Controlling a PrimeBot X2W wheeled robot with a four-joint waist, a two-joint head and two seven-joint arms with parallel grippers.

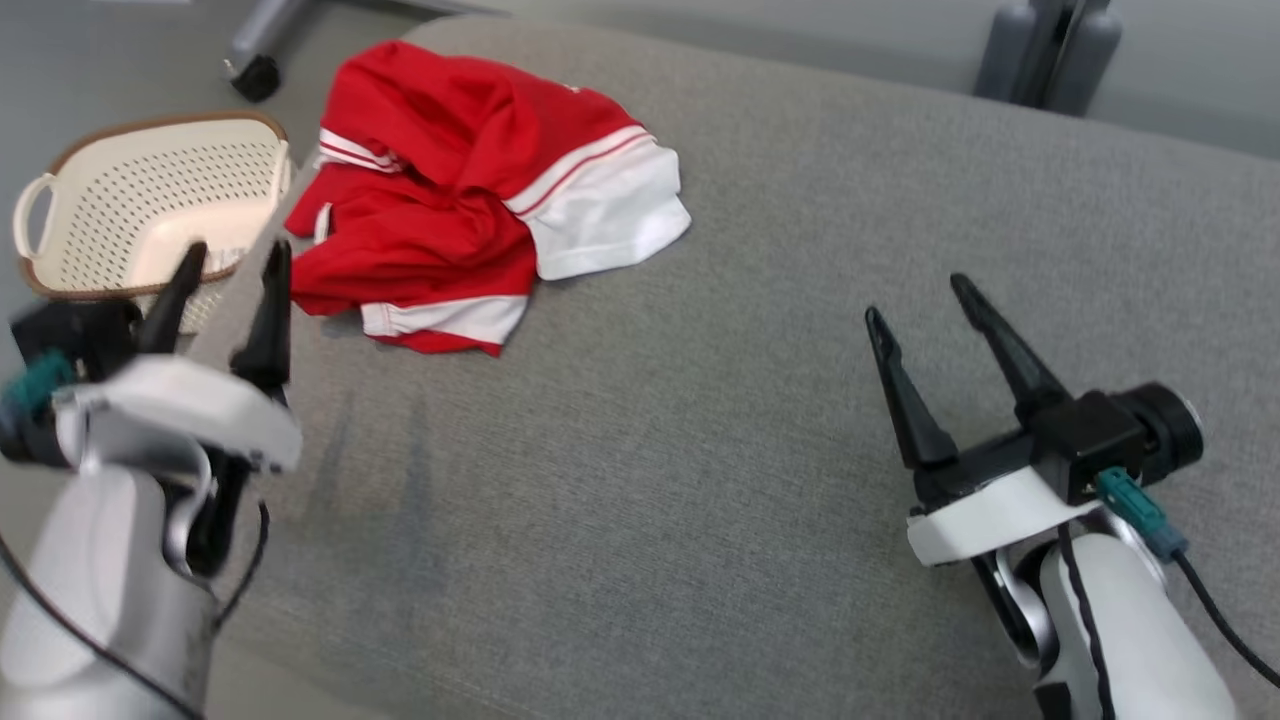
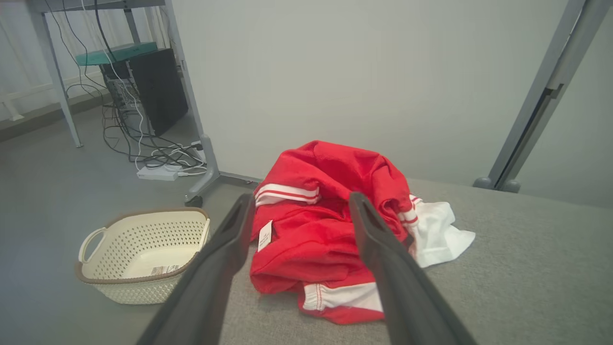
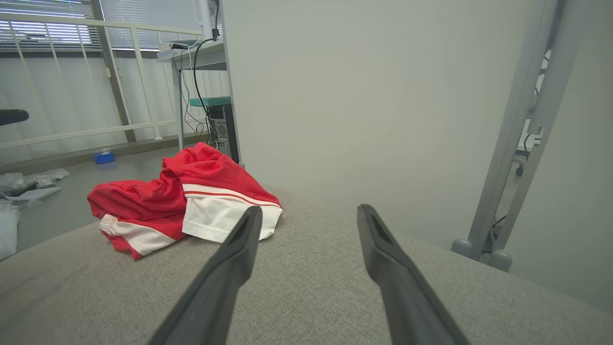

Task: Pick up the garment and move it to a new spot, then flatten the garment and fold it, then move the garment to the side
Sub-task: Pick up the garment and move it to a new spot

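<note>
The garment (image 1: 470, 190) is a red piece with white bands and stripes, lying crumpled at the far left of the grey upholstered surface (image 1: 700, 420). It also shows in the left wrist view (image 2: 325, 230) and the right wrist view (image 3: 182, 201). My left gripper (image 1: 235, 270) hovers open at the surface's left edge, just short of the garment, nothing between its fingers. My right gripper (image 1: 920, 300) stands open over the right part of the surface, well away from the garment. The left gripper's own fingers (image 2: 225, 249) frame the garment.
A cream perforated basket (image 1: 150, 200) stands on the floor left of the surface, close beside my left gripper. Grey frame legs (image 1: 1040, 50) rise behind the far edge. A desk with cables and a computer (image 2: 143, 86) stands further back on the left.
</note>
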